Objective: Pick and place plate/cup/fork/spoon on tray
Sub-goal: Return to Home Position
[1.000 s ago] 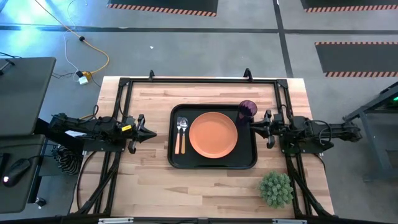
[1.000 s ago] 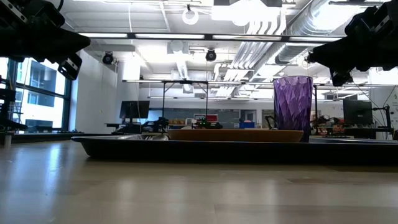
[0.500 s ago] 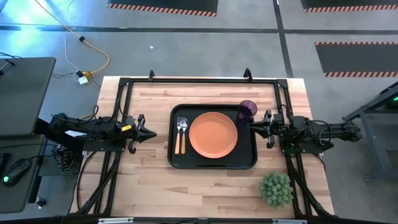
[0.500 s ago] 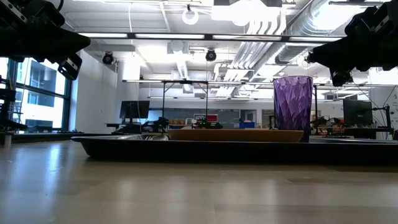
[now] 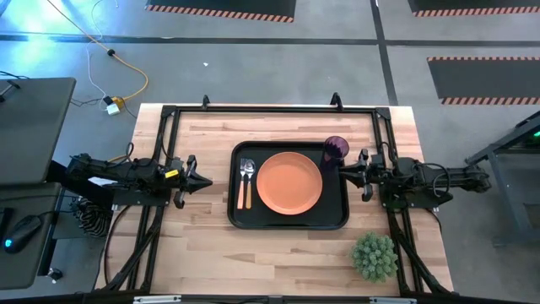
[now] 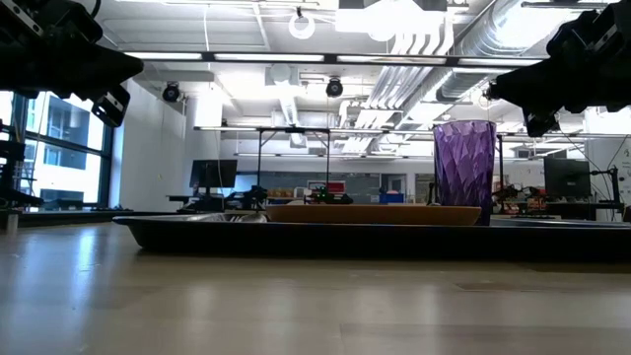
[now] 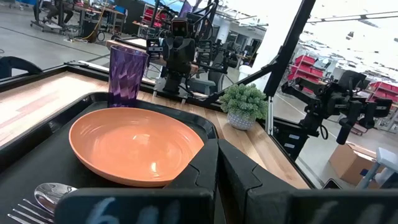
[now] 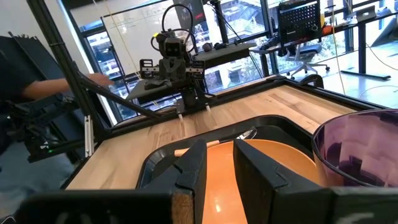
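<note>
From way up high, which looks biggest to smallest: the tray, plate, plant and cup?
1. Tray, biggest by far.
2. Plate, filling just over half of the tray's width.
3. Plant, smaller than the plate.
4. Cup, smallest of the four.

2 dark, boxy jointed arms with black cables; the left arm (image 5: pixel 126 175) bears what looks like a yellow label.
</note>
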